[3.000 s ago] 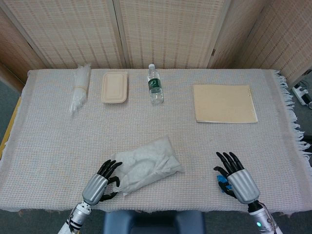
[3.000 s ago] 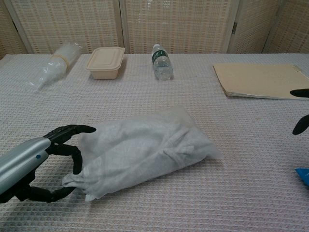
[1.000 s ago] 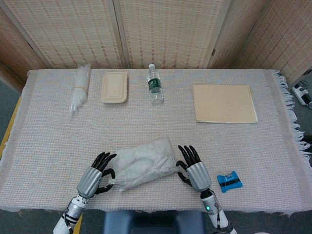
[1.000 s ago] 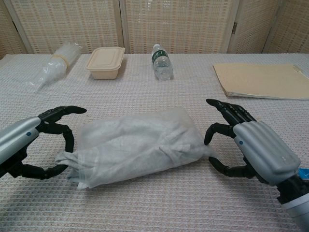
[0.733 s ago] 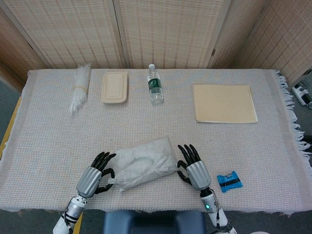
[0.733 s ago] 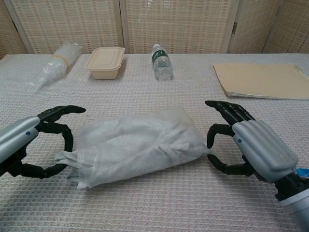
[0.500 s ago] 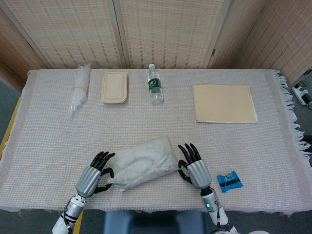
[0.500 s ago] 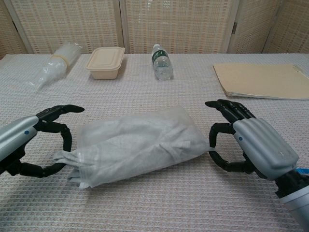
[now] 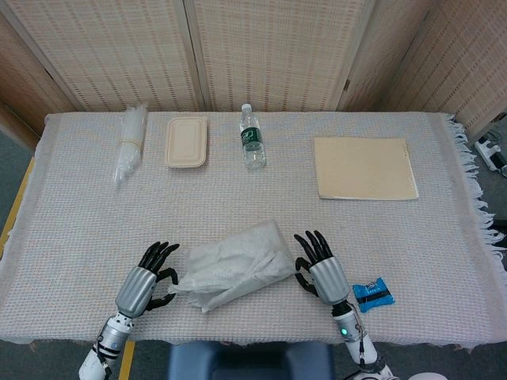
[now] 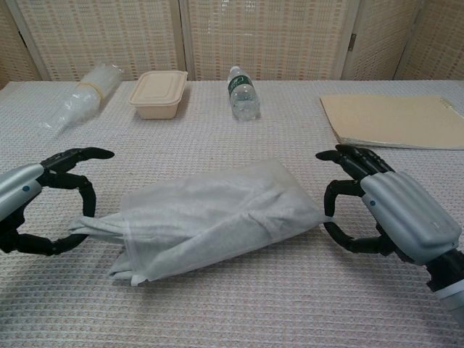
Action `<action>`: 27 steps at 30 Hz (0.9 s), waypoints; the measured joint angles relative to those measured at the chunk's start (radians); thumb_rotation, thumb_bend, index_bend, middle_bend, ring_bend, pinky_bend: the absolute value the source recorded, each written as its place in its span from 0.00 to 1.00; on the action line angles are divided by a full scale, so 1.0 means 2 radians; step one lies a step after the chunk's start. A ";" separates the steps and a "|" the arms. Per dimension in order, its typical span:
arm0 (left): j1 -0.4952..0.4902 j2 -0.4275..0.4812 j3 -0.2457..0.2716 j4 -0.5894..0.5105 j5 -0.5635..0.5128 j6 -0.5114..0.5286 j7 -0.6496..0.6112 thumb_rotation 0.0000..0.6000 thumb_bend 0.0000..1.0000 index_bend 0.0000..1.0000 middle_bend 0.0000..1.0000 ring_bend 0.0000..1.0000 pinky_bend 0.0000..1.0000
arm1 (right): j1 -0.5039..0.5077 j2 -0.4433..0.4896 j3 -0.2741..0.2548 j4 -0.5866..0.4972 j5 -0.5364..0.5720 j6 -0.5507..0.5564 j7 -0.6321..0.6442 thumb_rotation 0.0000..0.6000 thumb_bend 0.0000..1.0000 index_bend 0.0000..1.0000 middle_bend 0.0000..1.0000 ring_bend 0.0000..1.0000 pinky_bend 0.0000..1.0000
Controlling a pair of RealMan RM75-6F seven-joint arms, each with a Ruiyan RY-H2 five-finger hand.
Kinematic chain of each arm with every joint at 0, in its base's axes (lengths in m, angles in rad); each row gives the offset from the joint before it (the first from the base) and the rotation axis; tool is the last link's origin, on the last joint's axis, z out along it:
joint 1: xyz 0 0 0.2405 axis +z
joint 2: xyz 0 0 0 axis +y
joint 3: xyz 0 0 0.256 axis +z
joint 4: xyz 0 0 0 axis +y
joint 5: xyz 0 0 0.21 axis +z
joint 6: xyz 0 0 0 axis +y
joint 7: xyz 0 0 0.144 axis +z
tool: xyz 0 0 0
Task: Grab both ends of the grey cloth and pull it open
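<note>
Lower centre: grey cloth [image 10: 217, 217] bunched. Left hand [image 10: 32, 203] pinches its drawn-out left corner; right hand [image 10: 395, 214] clamps its right tip. Upper left: lidded container [image 10: 158, 93], contents unseen.

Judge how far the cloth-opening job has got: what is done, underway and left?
Done: left robot hand pinches one end of the grey cloth. Underway: right robot hand pinches the opposite corner, the cloth stretching slightly. Left: it remains bunched and folded, so most of the pulling open is undone.
</note>
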 measured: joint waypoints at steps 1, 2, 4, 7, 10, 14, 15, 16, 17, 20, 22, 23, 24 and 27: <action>0.000 0.002 -0.001 0.002 -0.001 0.001 0.000 1.00 0.59 0.71 0.14 0.00 0.00 | 0.000 0.005 0.001 -0.003 0.001 0.001 -0.001 1.00 0.61 0.66 0.11 0.00 0.00; 0.001 0.005 -0.002 0.004 -0.002 0.003 0.000 1.00 0.59 0.71 0.14 0.00 0.00 | 0.000 0.012 0.002 -0.008 0.002 0.003 -0.004 1.00 0.61 0.66 0.11 0.00 0.00; 0.002 0.011 -0.005 0.007 -0.004 0.006 -0.001 1.00 0.59 0.71 0.14 0.00 0.00 | 0.001 0.025 0.006 -0.019 0.005 0.005 -0.009 1.00 0.61 0.66 0.11 0.00 0.00; 0.004 0.020 -0.010 0.013 -0.010 0.010 -0.003 1.00 0.59 0.71 0.14 0.00 0.00 | 0.001 0.045 0.013 -0.034 0.012 0.004 -0.016 1.00 0.61 0.66 0.11 0.00 0.00; 0.006 0.030 -0.015 0.018 -0.015 0.015 -0.004 1.00 0.59 0.71 0.14 0.00 0.00 | 0.001 0.063 0.020 -0.046 0.020 0.002 -0.022 1.00 0.61 0.66 0.11 0.00 0.00; 0.011 0.049 -0.022 0.026 -0.025 0.022 -0.006 1.00 0.59 0.71 0.14 0.00 0.00 | -0.001 0.084 0.028 -0.051 0.029 0.001 -0.030 1.00 0.61 0.66 0.11 0.00 0.00; 0.012 0.053 -0.024 0.028 -0.027 0.023 -0.007 1.00 0.59 0.71 0.14 0.00 0.00 | -0.002 0.089 0.030 -0.051 0.032 0.001 -0.030 1.00 0.61 0.66 0.11 0.00 0.00; 0.013 0.057 -0.026 0.030 -0.030 0.024 -0.007 1.00 0.59 0.71 0.14 0.00 0.00 | -0.003 0.094 0.032 -0.052 0.034 0.001 -0.031 1.00 0.61 0.66 0.11 0.00 0.00; 0.015 0.063 -0.028 0.032 -0.035 0.025 -0.009 1.00 0.59 0.71 0.14 0.00 0.00 | -0.004 0.101 0.034 -0.052 0.038 0.002 -0.031 1.00 0.61 0.66 0.11 0.00 0.00; 0.020 0.075 -0.033 0.039 -0.046 0.026 -0.015 1.00 0.59 0.71 0.14 0.00 0.00 | -0.010 0.119 0.041 -0.052 0.047 0.005 -0.030 1.00 0.61 0.66 0.11 0.00 0.00; 0.024 0.080 -0.035 0.045 -0.052 0.026 -0.018 1.00 0.59 0.71 0.14 0.00 0.00 | -0.015 0.131 0.046 -0.051 0.055 0.007 -0.027 1.00 0.61 0.66 0.11 0.00 0.00; 0.026 0.081 -0.036 0.048 -0.055 0.026 -0.020 1.00 0.59 0.71 0.14 0.00 0.00 | -0.018 0.136 0.048 -0.051 0.058 0.007 -0.025 1.00 0.61 0.66 0.11 0.00 0.00; 0.027 0.082 -0.037 0.050 -0.057 0.025 -0.023 1.00 0.59 0.71 0.14 0.00 0.00 | -0.020 0.141 0.050 -0.051 0.062 0.007 -0.022 1.00 0.61 0.66 0.11 0.00 0.00; 0.028 0.082 -0.037 0.058 -0.060 0.020 -0.024 1.00 0.59 0.71 0.14 0.00 0.00 | -0.026 0.153 0.057 -0.050 0.074 0.004 -0.013 1.00 0.61 0.66 0.11 0.00 0.00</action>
